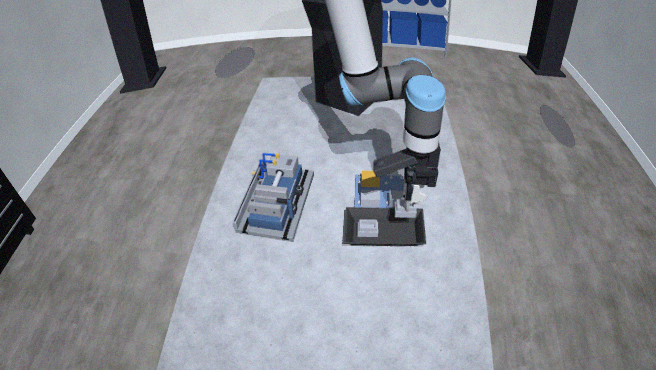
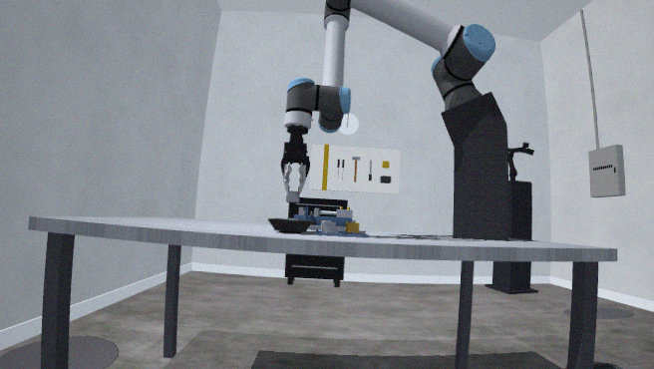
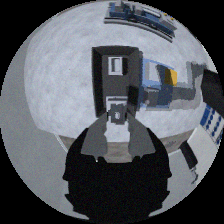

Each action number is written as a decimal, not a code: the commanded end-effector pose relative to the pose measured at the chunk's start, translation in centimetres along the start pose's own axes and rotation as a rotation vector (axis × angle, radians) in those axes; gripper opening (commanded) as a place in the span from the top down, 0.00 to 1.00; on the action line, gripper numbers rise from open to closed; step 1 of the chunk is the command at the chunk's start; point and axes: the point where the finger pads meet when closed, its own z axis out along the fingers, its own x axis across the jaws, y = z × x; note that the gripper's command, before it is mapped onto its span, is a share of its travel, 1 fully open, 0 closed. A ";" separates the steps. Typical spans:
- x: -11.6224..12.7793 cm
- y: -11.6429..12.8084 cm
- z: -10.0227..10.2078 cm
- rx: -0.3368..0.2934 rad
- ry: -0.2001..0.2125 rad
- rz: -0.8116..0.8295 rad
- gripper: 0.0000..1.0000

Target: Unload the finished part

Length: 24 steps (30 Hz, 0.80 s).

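Observation:
My gripper [image 1: 410, 202] is shut on the finished part [image 1: 405, 209], a small grey block with a pocket on top. It hangs above the right half of the black outfeed tray [image 1: 384, 226]. In the side view the gripper [image 2: 294, 191] holds the part [image 2: 292, 197] well above the tray [image 2: 290, 225]. The wrist view shows the part [image 3: 116, 114] between my fingers over the tray [image 3: 114, 75]. Another finished part [image 1: 367, 228] lies in the tray's left half and also shows in the wrist view [image 3: 114, 64]. The vise [image 1: 274, 197] stands to the left on the mat, apart from me.
A blue fixture with a yellow block [image 1: 372, 185] sits just behind the tray, close under my wrist. The robot's dark pedestal [image 1: 327, 60] stands at the back of the mat. Blue bins on a shelf [image 1: 415, 22] are behind it.

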 end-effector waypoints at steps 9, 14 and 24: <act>-0.1 0.0 2.6 0.000 -0.001 0.000 1.00; -0.1 0.0 3.3 0.000 -0.001 0.000 1.00; -0.1 0.0 5.2 0.000 -0.001 0.000 1.00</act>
